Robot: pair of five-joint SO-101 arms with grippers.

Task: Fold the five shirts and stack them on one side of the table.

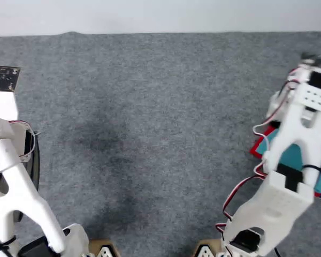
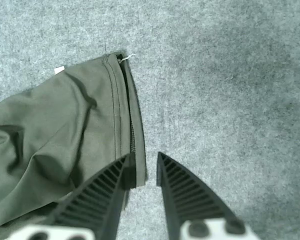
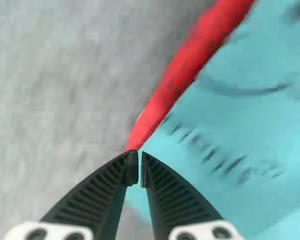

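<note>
Slightly parted and holding nothing, my left gripper [image 2: 145, 156] has the olive shirt [image 2: 55, 135] off to one side, its hemmed edge running straight ahead from one fingertip, so I think a small sideways shift comes first.

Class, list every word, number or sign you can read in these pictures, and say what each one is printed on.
No text here can be read.
On the teal shirt, dark print: blurred, unreadable.
On the olive shirt, a white tag: too small to read.
On the circuit board, markings: too small to read.
</note>
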